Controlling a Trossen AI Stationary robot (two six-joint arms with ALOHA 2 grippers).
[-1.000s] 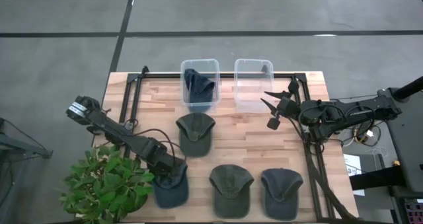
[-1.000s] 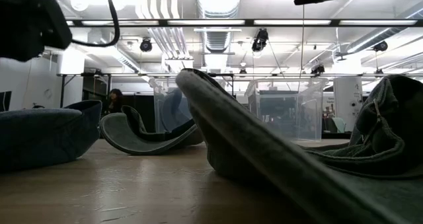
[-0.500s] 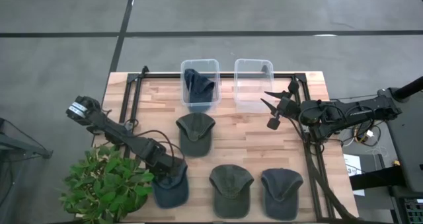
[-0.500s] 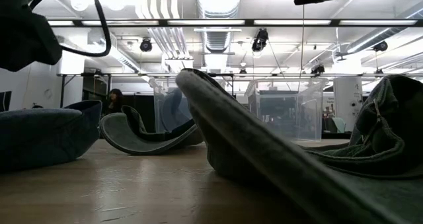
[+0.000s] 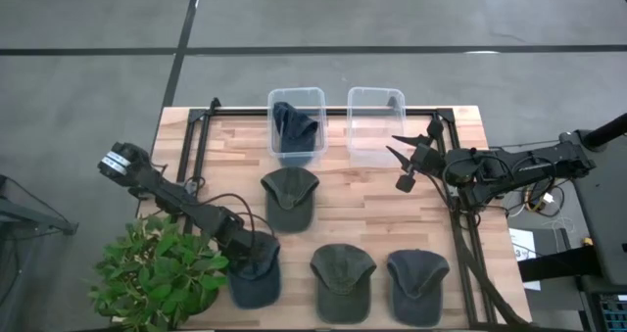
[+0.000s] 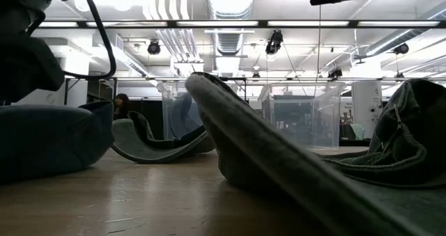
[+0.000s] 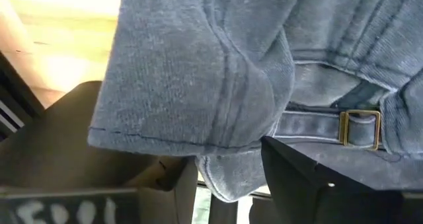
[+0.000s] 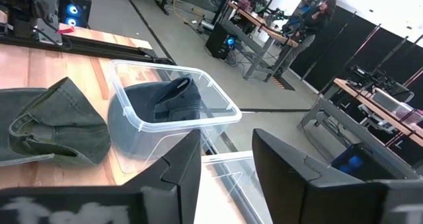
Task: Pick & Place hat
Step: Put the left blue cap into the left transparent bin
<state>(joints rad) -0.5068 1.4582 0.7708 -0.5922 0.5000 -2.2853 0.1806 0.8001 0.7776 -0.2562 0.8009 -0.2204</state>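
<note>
Your left gripper (image 5: 245,257) has come down over the last second onto the faded blue denim cap (image 5: 254,278) at the front left corner of the wooden slatted bench (image 5: 367,210). In the left wrist view its fingers (image 7: 310,181) now straddle the cap's back edge beside the brass strap buckle (image 7: 360,129), still parted and not yet pinched on the cloth. Judging by that, you are at the grasp itself; closing comes next.

Another dark blue cap (image 5: 294,124) already lies in the left clear plastic bin (image 5: 273,148) at the back edge, so that looks like the destination. Three olive-green caps (image 5: 289,197) wait on the bench. Your right gripper (image 5: 411,154) hangs open beside the empty right-hand clear bin (image 5: 375,126).
</note>
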